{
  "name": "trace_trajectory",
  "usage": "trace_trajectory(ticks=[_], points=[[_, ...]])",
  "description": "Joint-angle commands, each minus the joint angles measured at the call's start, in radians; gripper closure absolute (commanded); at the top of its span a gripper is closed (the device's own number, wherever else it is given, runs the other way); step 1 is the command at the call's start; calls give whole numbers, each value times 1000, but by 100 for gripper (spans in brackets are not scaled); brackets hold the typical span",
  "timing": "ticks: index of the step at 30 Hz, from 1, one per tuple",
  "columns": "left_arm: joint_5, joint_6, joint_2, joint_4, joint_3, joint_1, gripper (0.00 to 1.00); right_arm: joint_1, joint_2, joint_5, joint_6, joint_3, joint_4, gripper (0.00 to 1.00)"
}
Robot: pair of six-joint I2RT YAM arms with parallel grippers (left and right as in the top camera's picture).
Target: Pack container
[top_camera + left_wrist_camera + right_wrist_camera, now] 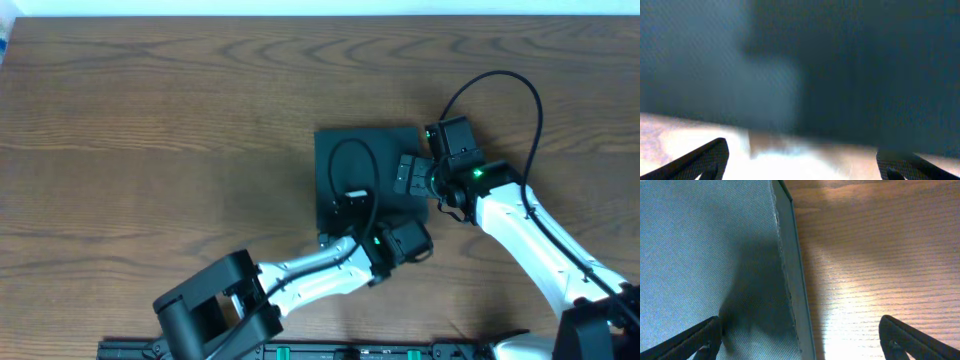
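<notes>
**Both claws at the box, neither holding anything**

The box point(392, 146) lies flat in the middle of the table point(150, 110), and from above it looks shut, one dark square with no contents showing. I have both arms reaching in over it.

My right claw point(800, 330) comes in from the box's right side. Its fingers are spread wide and nothing is between them except the box's long edge. One finger hangs over the grey-teal top, the other over bare wood. I judge that I am straddling this edge so as to line up on the rim of the lid, either to lift it or to steady the box. I cannot tell from here whether either finger touches it.

My left claw point(800, 162) reaches from the near side, and it too is spread apart and empty. Its camera is so close to the box that the dark surface fills nearly the whole view as a blur. A pale strip shows below that surface, too soft to name. Being this close suggests that I am bracing the near side, so the box won't slide when the other claw works on the edge.

I see no snack or other item anywhere, so what goes in the box is unclear. The packing itself looks either finished or not yet begun.
</notes>
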Motion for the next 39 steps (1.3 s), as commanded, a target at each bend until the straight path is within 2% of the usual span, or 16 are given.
trace_trajectory(ticks=[1,10,13,18,21,25,29,35,39], points=[[-34,-25,9,12,-10,45,5,-16,75,136,-39,-86,-53,1],[-42,-19,15,27,-10,103,4,-16,75,136,-39,-86,-52,1],[-55,64,14,53,-9,103,5,-16,75,136,-39,-86,-51,1],[-151,139,-31,43,3,90,4,-16,75,136,-39,-86,-53,1],[-163,235,-111,42,7,85,4,-16,75,135,-39,-86,-53,1],[-200,287,-224,41,7,86,4,-16,63,135,-39,-83,-65,1],[-253,340,-299,42,7,87,5,-16,-21,135,-39,-78,-75,1],[-280,377,-299,44,6,104,5,-15,-205,135,-39,-78,-143,1],[-276,442,-299,48,6,166,5,-15,-299,134,-26,-78,-224,1]])
